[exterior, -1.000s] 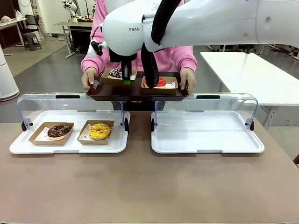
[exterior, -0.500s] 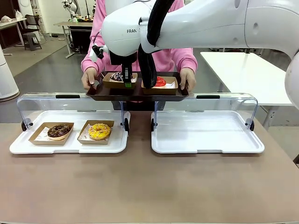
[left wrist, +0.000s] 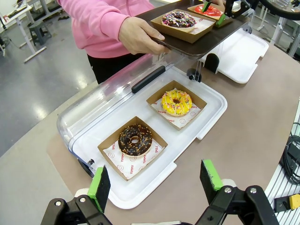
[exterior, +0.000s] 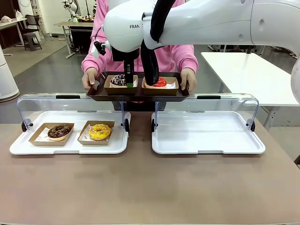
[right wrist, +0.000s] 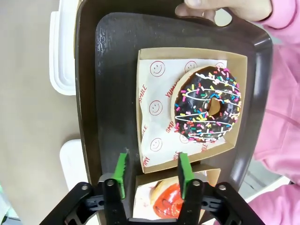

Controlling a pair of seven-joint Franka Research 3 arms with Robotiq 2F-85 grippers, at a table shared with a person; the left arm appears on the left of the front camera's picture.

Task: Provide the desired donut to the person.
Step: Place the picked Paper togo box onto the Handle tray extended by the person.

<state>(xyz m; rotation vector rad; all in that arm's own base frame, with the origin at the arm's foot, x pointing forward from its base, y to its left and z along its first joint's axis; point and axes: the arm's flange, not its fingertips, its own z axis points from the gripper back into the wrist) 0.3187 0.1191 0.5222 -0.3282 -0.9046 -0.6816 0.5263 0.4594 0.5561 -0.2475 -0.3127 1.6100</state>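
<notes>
On the person's [exterior: 140,51] glossy dark tray [exterior: 101,95], a sprinkled donut [exterior: 118,79] sat in a square card box left of a red one [exterior: 160,82]. The right gripper [right wrist: 151,173], previously shut, had parted, empty. The left gripper [left wrist: 157,183] gaped empty.

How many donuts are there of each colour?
Chocolate with sprinkles: 2
Red: 1
Yellow: 1
Total: 4 donuts
</notes>
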